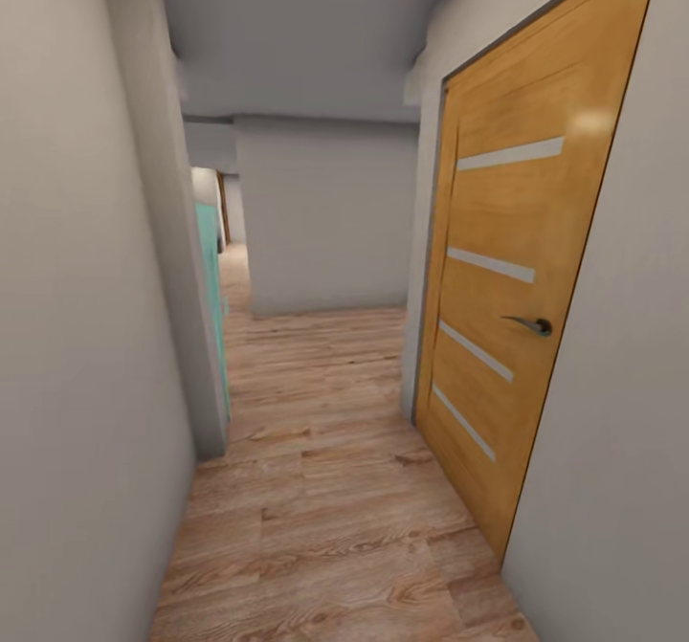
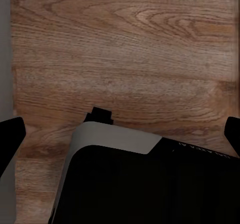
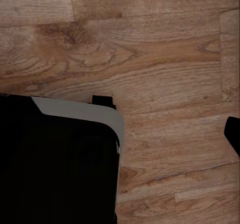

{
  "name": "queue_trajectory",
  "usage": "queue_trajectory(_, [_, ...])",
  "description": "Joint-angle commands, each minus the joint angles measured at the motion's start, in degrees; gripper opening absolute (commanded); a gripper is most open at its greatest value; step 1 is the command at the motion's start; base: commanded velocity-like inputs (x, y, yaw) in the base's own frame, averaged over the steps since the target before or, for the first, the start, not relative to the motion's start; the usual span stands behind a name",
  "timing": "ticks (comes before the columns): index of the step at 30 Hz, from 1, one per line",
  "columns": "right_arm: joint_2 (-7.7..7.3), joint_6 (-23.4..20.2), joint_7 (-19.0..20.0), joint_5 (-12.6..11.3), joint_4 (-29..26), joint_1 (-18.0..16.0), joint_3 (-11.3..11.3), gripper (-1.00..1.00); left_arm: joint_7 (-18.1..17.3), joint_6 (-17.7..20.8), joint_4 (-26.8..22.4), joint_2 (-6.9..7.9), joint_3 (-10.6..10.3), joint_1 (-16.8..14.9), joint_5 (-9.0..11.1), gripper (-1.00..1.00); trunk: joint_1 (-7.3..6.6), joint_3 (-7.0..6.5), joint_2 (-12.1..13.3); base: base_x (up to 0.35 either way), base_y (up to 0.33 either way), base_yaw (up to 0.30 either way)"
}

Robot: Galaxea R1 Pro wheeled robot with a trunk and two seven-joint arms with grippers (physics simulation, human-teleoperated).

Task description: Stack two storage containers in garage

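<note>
The two storage containers are out of view, and so are the living room, the garage and its floor. I am in a narrow corridor with light wood planking (image 1: 325,489). My left gripper (image 2: 120,134) hangs over the planks, open, with its dark fingertips (image 2: 10,139) at both picture edges and nothing between them. My right gripper (image 3: 120,134) is also open and empty; one fingertip (image 3: 232,134) shows at the edge. Below both grippers lies the robot's black and grey base (image 2: 140,179).
A light wooden door (image 1: 517,307) with four frosted strips and a metal handle (image 1: 531,324) stands shut on the right. A grey wall (image 1: 77,336) runs close on the left, ending at a corner (image 1: 206,384) with a teal surface (image 1: 212,278) behind. The corridor meets a wall (image 1: 325,211) ahead.
</note>
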State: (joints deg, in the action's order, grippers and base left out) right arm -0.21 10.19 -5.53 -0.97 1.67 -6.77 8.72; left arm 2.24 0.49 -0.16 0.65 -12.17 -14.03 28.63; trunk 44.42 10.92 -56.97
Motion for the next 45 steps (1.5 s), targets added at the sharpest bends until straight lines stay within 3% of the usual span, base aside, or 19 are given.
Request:
queue_trajectory(1, [0.02, 0.3, -0.2, -0.1, 0.2, -0.1, 0.4, 1.00, 0.2, 0.1, 0.0, 0.02, -0.5, 0.0, 0.5, 1.00, 0.04, 0.08, 0.0, 0.322, -0.071, 0.000])
queue_trajectory(10, [0.07, 0.5, -0.2, 0.0, 0.2, -0.1, 0.4, 1.00, 0.2, 0.1, 0.0, 0.05, -0.5, 0.0, 0.5, 1.00, 0.04, 0.08, 0.0, 0.322, -0.121, 0.038])
queue_trajectory(32, [0.03, 0.5, -0.2, -0.1, 0.2, -0.1, 0.4, 1.00, 0.1, 0.0, 0.0, 0.05, -0.5, 0.0, 0.5, 1.00, 0.04, 0.08, 0.0, 0.322, -0.131, 0.254])
queue_trajectory(45, [-0.05, 0.5, -0.2, -0.1, 0.2, -0.1, 0.4, 1.00, 0.1, 0.1, 0.0, 0.05, -0.5, 0.0, 0.5, 1.00, 0.04, 0.08, 0.0, 0.322, -0.129, 0.030])
